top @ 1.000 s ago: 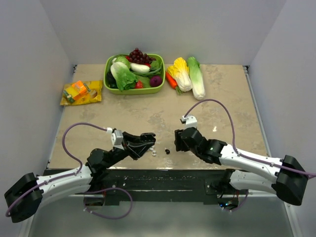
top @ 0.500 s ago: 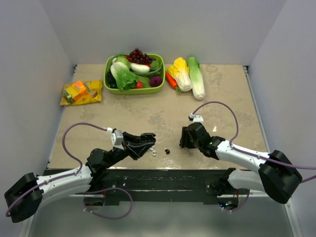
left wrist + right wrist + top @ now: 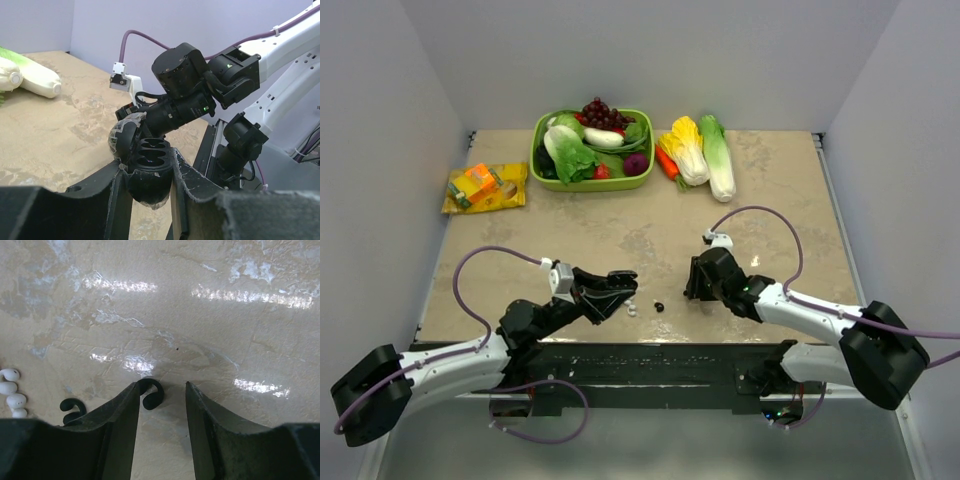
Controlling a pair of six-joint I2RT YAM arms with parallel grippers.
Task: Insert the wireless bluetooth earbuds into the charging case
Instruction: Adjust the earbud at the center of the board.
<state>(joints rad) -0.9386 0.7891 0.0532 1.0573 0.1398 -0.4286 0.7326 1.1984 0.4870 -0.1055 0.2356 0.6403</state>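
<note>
- Top external view, far left: a yellow snack packet (image 3: 485, 187) lies on the beige marbled table (image 3: 770, 200), well apart from both arms. A green bowl of toy vegetables (image 3: 590, 150) sits at the far edge.
- Near the front edge, the left gripper (image 3: 613, 287) is clamped on the black oval charging case (image 3: 150, 165). Its fingers press the case from both sides, the hinged lid (image 3: 122, 140) is swung open, and the moulded wells inside show.
- Just right of the case, the small white earbuds (image 3: 632, 309) lie clustered on the table, touching one another.
- Beside that cluster, a black hook-shaped earbud (image 3: 72, 410) lies on the table, apart from both grippers.
- Further right, the right gripper (image 3: 161, 390) sits low over the table with its jaws apart. A second black earbud (image 3: 150, 392) lies between the fingertips, close against one finger and not pinched.
</note>
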